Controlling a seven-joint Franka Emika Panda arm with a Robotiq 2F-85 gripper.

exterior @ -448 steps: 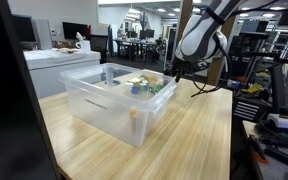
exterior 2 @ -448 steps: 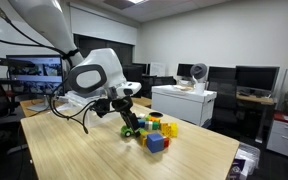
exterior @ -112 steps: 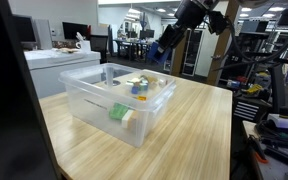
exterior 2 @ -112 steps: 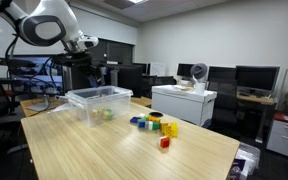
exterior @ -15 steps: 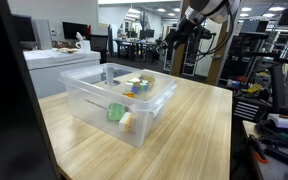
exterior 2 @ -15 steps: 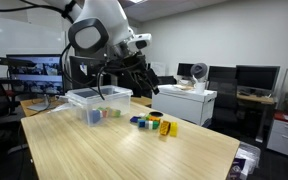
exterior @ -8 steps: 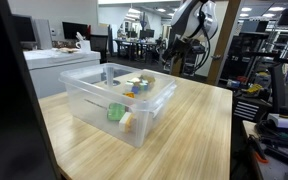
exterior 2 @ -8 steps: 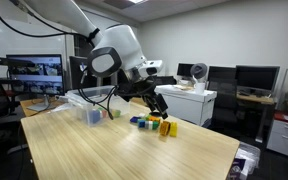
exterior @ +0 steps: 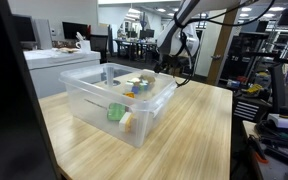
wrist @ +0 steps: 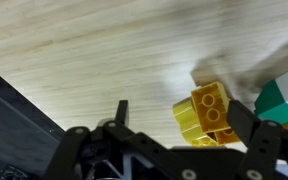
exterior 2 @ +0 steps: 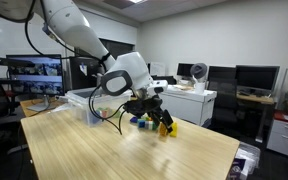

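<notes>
- In an exterior view, the gripper [exterior: 170, 66] hangs low behind a clear plastic bin [exterior: 94, 100] on the bench [exterior: 194, 130]. A green block [exterior: 116, 112] lies inside the bin.
- In an exterior view, the gripper [exterior 2: 156, 117] is down over a cluster of toy blocks, with a yellow block [exterior 2: 168, 128] just beside it.
- In the wrist view, the jaws stand wide and empty. The yellow block [wrist: 209, 115] lies on the bench between them, nearer one finger. A green-and-white block [wrist: 284, 95] sits just beside it.

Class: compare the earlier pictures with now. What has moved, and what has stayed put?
The gripper has swung from above the clear bin down to the table, jaws open over a yellow block, gripping nothing. A green block now lies in the bin. The bin itself has not moved.
</notes>
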